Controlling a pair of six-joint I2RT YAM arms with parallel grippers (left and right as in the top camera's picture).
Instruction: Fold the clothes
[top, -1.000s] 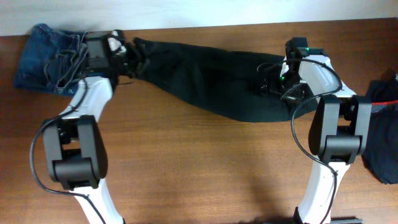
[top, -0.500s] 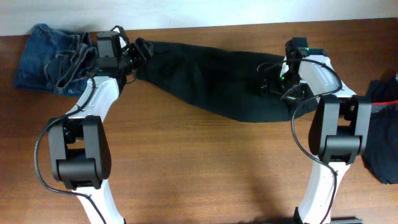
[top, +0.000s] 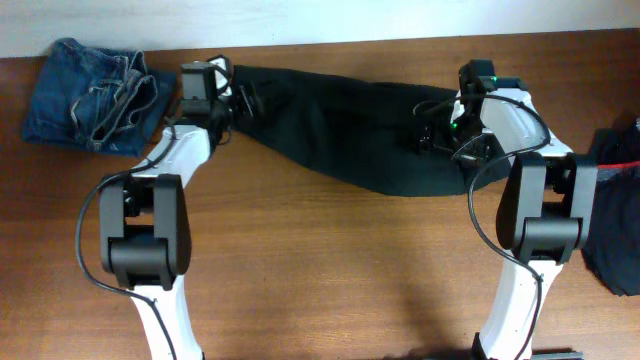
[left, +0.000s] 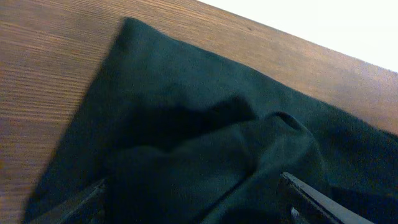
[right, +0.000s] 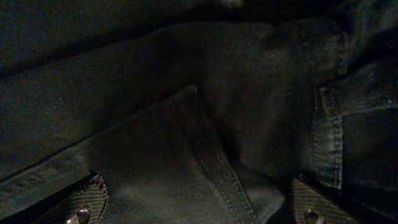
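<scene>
The black trousers (top: 340, 125) lie stretched along the far side of the table, leg end at the left and waist at the right. My left gripper (top: 240, 97) hovers over the leg end, open. In the left wrist view its fingertips (left: 311, 198) stand wide apart over the rumpled black cloth (left: 205, 130), whose hem corner lies flat on the wood. My right gripper (top: 432, 135) is down on the waist end, open. In the right wrist view its ribbed pads (right: 317, 202) straddle a stitched seam of the trousers (right: 211, 149). Neither gripper pinches any fabric.
Faded blue jeans (top: 85, 95) lie bunched at the table's far left corner. A dark garment with a reddish band (top: 615, 210) sits at the right edge. A pale wall runs along the back edge of the wooden table (top: 320, 270).
My left arm has turned and come down over the leg end of the black trousers. The right arm and the trousers have not moved.
</scene>
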